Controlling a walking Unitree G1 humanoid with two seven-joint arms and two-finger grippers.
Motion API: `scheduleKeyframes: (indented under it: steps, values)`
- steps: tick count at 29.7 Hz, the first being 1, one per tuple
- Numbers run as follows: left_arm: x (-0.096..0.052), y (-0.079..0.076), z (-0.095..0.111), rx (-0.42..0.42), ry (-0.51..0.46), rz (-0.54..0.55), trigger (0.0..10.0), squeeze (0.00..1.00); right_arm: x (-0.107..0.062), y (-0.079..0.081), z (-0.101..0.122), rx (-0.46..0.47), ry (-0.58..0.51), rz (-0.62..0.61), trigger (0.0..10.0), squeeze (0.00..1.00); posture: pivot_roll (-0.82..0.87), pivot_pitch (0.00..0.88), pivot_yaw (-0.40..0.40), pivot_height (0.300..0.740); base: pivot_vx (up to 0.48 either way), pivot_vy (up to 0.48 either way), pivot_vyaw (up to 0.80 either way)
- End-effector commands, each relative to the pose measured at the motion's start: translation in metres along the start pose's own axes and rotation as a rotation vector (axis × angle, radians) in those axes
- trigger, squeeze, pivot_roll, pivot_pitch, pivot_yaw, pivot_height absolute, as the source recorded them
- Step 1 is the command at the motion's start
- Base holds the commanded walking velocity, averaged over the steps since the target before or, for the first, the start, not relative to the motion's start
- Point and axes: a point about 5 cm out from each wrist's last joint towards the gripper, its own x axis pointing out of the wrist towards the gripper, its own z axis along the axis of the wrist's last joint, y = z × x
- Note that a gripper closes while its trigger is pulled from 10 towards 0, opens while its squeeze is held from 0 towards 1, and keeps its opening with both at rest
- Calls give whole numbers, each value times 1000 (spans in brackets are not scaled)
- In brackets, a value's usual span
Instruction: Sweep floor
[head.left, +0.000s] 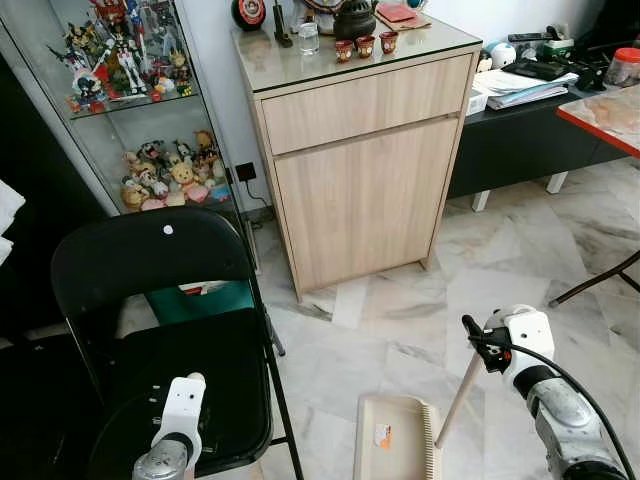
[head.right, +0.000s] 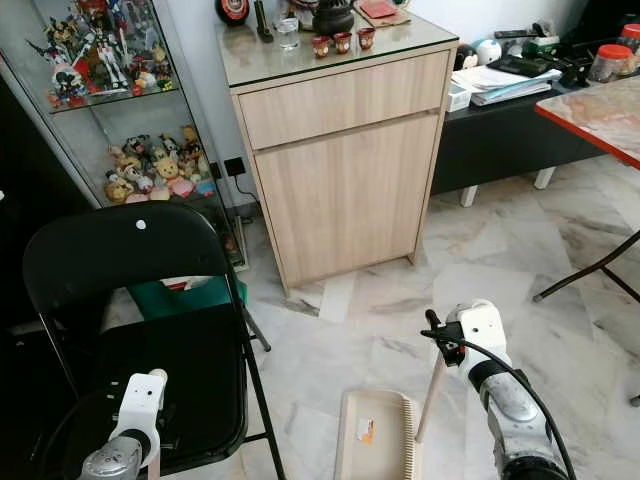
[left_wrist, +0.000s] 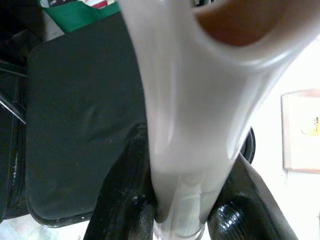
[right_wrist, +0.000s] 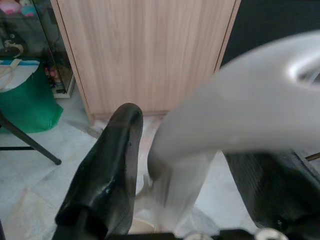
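The right hand (right_wrist: 175, 200) grips the dustpan (head.left: 395, 440) handle (head.left: 458, 388); the left hand (left_wrist: 182, 210) clenches a white handle (left_wrist: 190, 115) above the black chair (head.left: 160, 330).

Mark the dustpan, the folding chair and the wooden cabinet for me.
dustpan (head.left: 392, 437), left eye view, flat beige tray.
folding chair (head.left: 150, 255), left eye view, black backrest.
wooden cabinet (head.left: 365, 200), left eye view, lower door panel.

Head stereo pair high, angled down, sharing cabinet (head.left: 365, 165) and floor (head.right: 400, 300); wrist cameras close along jaws
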Motion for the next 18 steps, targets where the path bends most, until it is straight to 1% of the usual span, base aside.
scheduleKeyframes:
  steps: [1, 18]
  values:
    - [-2, 6, -3, 37, 13, 7, 10000, 0, 2, 4, 2, -14, -6, 23, 0, 0, -163, 0, 122, 740, 0, 0, 0]
    - [-1, 2, -2, 43, 13, -10, 10000, 0, 3, 13, -1, -10, 4, 65, 0, 0, -163, 0, 120, 740, 0, 0, 0]
